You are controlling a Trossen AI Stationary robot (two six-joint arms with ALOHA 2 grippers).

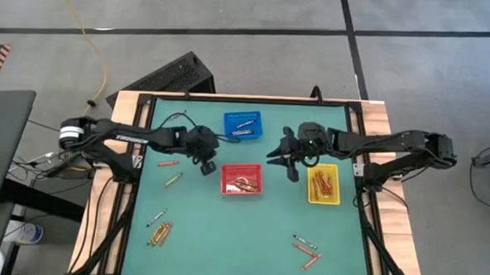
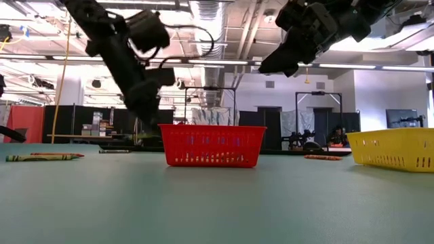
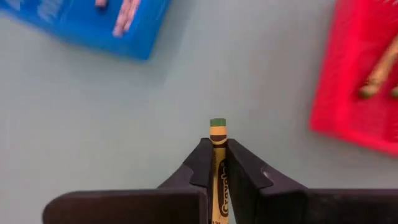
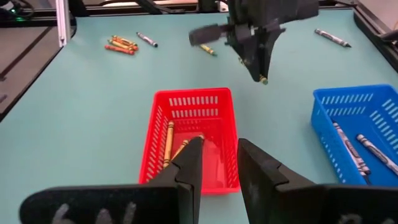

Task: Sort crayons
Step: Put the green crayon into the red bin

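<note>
Two black jointed arms point(image 1: 146, 136) with dark tapered jaws.

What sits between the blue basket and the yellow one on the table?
In the high view, the right gripper hangs over the stretch between the blue basket and the yellow basket; the mat beneath looks bare there.

In the left wrist view the crayon point(image 3: 217, 163) pinched between the left gripper point(image 3: 217, 155) fingers runs off the picture's edge, so its full length is hidden. The blue basket point(image 3: 87, 25) and red basket point(image 3: 357, 74) are both cut off and blurred; the sticks inside them are probably crayons. In the low view the yellow basket point(image 2: 397, 149) is cropped at the right.
</note>
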